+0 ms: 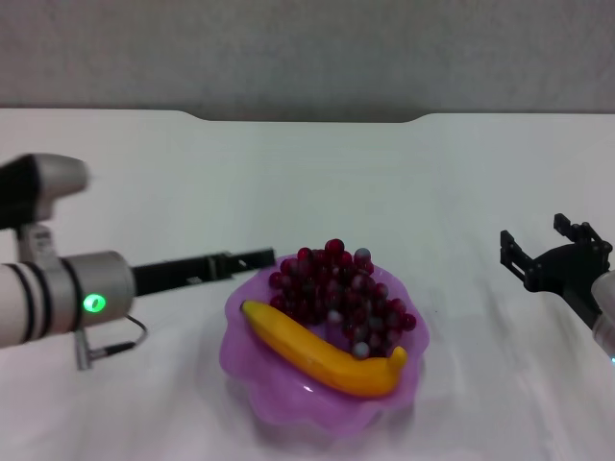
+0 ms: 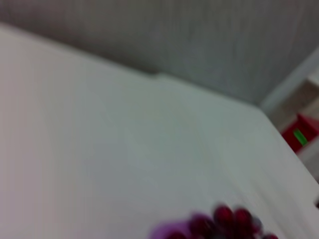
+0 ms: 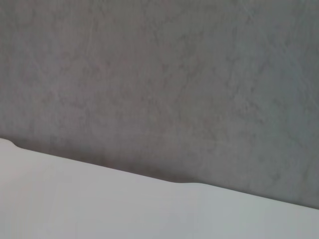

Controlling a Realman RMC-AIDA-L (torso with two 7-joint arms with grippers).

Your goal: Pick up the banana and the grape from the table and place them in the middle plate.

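The purple scalloped middle plate (image 1: 279, 394) stands on the white table (image 1: 307, 173), near its front. The yellow banana (image 1: 322, 360) lies across the plate's near side. The dark red grape bunch (image 1: 341, 293) is heaped in the plate behind it. My left gripper (image 1: 255, 259) reaches in from the left and ends just at the plate's left rim, beside the grapes, holding nothing I can see. My right gripper (image 1: 536, 240) hovers open and empty well to the right of the plate. The left wrist view catches the top of the grape bunch (image 2: 232, 219) and a bit of the plate rim (image 2: 167, 230).
The notched far edge of the table (image 3: 99, 209) meets a grey wall (image 3: 159, 74). A red object with a green patch (image 2: 299, 134) sits beyond the table's corner in the left wrist view.
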